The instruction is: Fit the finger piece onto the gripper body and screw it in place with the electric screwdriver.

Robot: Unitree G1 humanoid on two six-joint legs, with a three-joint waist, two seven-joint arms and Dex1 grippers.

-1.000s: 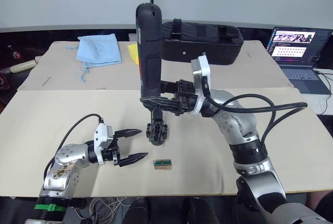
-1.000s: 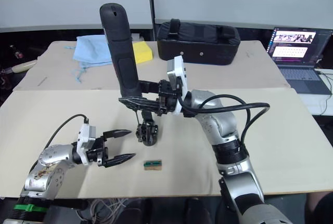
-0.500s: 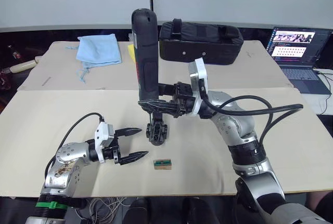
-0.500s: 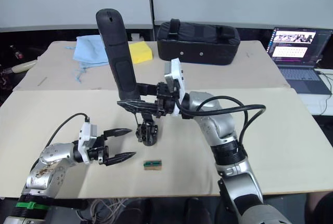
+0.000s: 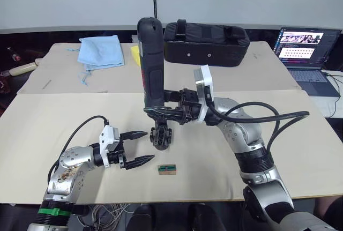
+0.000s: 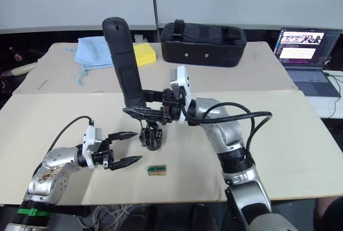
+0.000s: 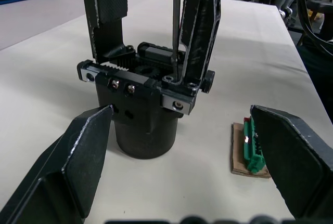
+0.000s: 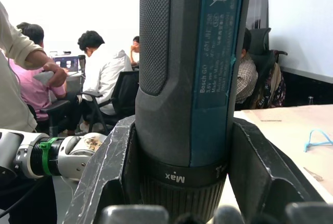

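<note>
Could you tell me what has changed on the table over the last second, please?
Little. The right gripper stays shut on the screwdriver, whose top has swayed slightly while its bit stays down on the gripper body. The left gripper is still open beside the body, and the small green box has not moved.

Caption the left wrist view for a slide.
Screwdriver bit seated on the gripper body, flanked by the open left gripper.
</note>
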